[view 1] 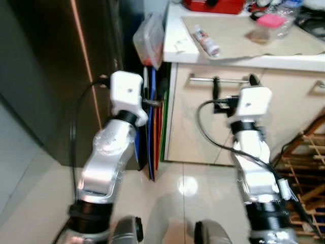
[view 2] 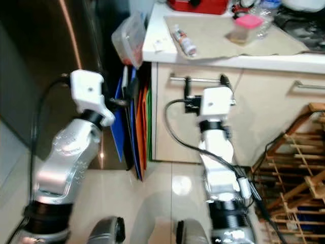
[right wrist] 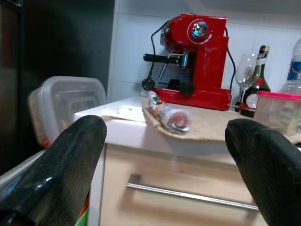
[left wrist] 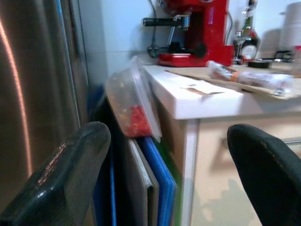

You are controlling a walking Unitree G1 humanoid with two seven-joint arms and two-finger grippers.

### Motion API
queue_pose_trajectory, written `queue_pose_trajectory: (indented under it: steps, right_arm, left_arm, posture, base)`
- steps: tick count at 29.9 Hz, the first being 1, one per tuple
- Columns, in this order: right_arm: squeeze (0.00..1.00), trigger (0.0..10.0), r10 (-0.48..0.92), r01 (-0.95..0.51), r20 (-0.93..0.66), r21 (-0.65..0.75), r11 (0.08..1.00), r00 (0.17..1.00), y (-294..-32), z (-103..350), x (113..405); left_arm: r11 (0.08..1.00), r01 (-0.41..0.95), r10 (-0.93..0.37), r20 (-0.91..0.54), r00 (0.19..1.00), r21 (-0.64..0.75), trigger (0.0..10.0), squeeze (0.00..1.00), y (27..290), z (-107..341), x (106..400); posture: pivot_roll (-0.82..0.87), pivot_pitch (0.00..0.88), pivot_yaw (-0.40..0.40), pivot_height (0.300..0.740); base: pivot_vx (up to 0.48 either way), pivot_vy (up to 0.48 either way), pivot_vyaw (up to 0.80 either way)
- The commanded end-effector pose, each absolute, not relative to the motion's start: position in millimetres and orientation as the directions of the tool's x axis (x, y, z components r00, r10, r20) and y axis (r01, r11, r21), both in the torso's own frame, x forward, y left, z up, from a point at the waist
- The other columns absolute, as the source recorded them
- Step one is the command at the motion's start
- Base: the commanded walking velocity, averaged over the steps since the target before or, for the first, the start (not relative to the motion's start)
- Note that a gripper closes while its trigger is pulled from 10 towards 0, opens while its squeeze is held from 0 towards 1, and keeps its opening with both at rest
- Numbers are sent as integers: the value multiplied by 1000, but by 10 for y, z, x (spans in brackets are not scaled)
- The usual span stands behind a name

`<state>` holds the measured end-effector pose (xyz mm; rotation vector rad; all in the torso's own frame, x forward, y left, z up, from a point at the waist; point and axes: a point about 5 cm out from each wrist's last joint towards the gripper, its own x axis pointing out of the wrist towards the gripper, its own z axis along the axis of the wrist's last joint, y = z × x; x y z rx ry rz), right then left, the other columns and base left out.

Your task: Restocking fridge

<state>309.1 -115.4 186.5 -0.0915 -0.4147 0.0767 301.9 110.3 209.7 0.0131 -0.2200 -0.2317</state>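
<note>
The dark steel fridge door stands shut on my left. A clear plastic box with red food is wedged in the gap between the fridge and the white counter. On the counter's mat lie a small bottle on its side and a pink-lidded tub. My left gripper is open, raised beside the gap and facing the plastic box. My right gripper is open in front of the drawer, level with the counter edge, with nothing between its fingers.
Coloured boards stand on edge in the gap below the box. A metal drawer handle runs across the cabinet front. A wooden rack stands at the right. A red espresso machine, a wine glass and a bottle stand at the counter's back.
</note>
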Motion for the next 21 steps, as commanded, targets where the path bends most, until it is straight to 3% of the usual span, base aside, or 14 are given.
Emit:
queue_pose_trajectory:
  steps: [1, 5, 9, 12, 17, 21]
  right_arm:
    - [0, 10000, 59, -16, 405, -108, 994, 912, -1269, 1889, 3093]
    - [0, 10000, 60, -18, 415, -105, 994, 908, -1274, 1927, 3091]
    - [0, 10000, 89, -53, 443, -93, 994, 892, -1283, 2076, 3031]
    - [0, 10000, 99, -70, 396, -89, 994, 913, -1368, 2043, 2949]
    - [0, 10000, 120, -97, 155, -151, 984, 981, -1612, 1562, 2579]
    - [0, 10000, 106, -87, 103, -175, 981, 989, -1662, 1443, 2388]
  left_arm:
    - [964, 266, -265, 222, 938, 28, 10000, 0, 997, 2134, 3010]
    - [966, 258, -256, 247, 934, 26, 10000, 0, 1004, 2181, 3002]
    - [971, 233, -237, 232, 943, 45, 10000, 0, 1037, 2185, 3016]
    - [970, 237, -243, 184, 953, 52, 10000, 0, 1034, 2144, 3049]
    - [969, 244, -246, 44, 968, 45, 10000, 0, 964, 2042, 3229]
    - [965, 262, -262, -1, 965, 8, 10000, 0, 943, 2042, 3343]
  posture:
    - [-9, 31, 27, 650]
    - [-6, 42, 25, 650]
    - [0, 51, 22, 650]
    - [-1, 61, 12, 650]
    - [-32, 85, 20, 650]
    - [-57, 108, 41, 650]
  base:
    - [480, 0, 0]
    - [424, 0, 0]
    - [0, 0, 0]
    - [0, 0, 0]
    - [0, 0, 0]
    - [0, 0, 0]
